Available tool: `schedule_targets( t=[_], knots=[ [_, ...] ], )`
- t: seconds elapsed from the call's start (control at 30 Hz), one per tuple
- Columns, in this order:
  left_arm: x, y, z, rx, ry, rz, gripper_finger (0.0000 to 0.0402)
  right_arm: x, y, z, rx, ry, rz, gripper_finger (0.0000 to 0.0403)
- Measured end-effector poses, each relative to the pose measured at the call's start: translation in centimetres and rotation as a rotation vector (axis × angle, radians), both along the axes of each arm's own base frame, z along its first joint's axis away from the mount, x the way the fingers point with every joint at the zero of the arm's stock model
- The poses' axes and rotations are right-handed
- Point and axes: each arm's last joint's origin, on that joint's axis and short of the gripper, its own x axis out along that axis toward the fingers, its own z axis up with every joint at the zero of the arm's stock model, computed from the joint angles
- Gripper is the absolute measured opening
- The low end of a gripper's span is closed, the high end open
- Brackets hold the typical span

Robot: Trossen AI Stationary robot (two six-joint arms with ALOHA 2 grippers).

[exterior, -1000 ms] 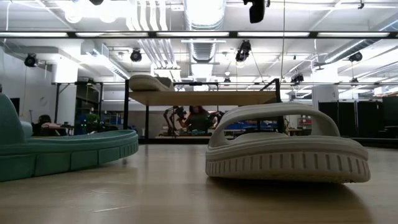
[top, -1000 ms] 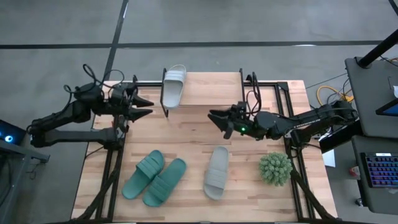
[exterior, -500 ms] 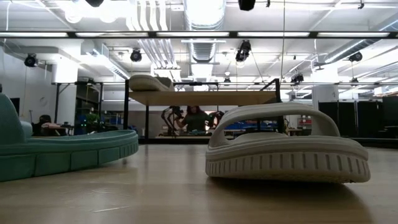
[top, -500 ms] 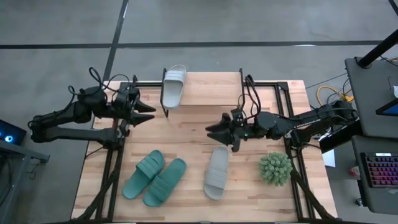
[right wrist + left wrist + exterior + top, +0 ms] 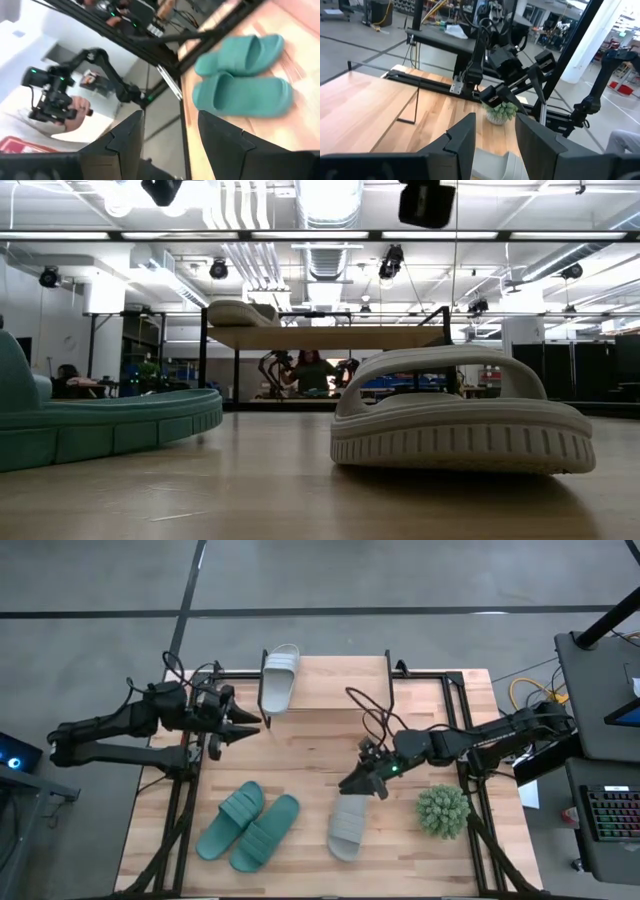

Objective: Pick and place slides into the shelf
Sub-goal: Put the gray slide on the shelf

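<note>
Looking down on the desk point(image 5: 300, 745), the left claw point(image 5: 252, 726) hangs over the left side, its tips aimed at the shelf point(image 5: 325, 685) just beside it. One pale slide point(image 5: 279, 678) lies on the shelf's left end, close past those tips. The fingers point(image 5: 462, 141) stand apart with a clear gap and hold nothing.

Nearer the front edge, the two teal slides point(image 5: 248, 825) lie side by side, well apart from both claws.

To their right the other pale slide point(image 5: 349, 817) lies flat on the desk. The right claw point(image 5: 352, 785) hangs right over its far end, nose tipped down; it does not touch the foam. Its fingers point(image 5: 127, 135) are parted and nothing sits between them.

A spiky green plant ball point(image 5: 442, 810) stands to the right of that slide.
</note>
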Motion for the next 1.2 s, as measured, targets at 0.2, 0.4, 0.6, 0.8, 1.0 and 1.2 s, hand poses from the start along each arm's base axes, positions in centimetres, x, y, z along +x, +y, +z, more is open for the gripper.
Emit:
schedule_targets(
  t=[0.2,0.4,0.6,0.8,1.0,1.2],
  knots=[
    [0.3,0.0,-0.2,-0.027,0.02,-0.014,0.0123,-0.2,0.4,-0.6,-0.006,0.064,0.015,0.0182],
    [-0.4,-0.1,0.0,-0.024,-0.003,-0.022,0.0123,-0.6,0.3,-1.5,-0.02,0.17,0.013,0.018],
    [-0.9,-0.2,0.1,-0.024,-0.008,-0.022,0.0123,-1.0,0.3,-2.6,-0.044,0.285,0.011,0.0178],
    [-0.9,-0.2,0.0,-0.026,0.002,-0.021,0.0123,-1.1,0.2,-4.2,-0.04,0.435,-0.017,0.0186],
    [-0.8,-0.2,-0.3,-0.03,0.03,-0.02,0.0123,-0.6,0.3,-5.6,-0.022,0.507,-0.03,0.0208],
    [-0.8,-0.2,-0.4,-0.03,0.037,-0.02,0.0123,-0.1,0.4,-6.6,-0.013,0.552,-0.035,0.023]
  ],
)
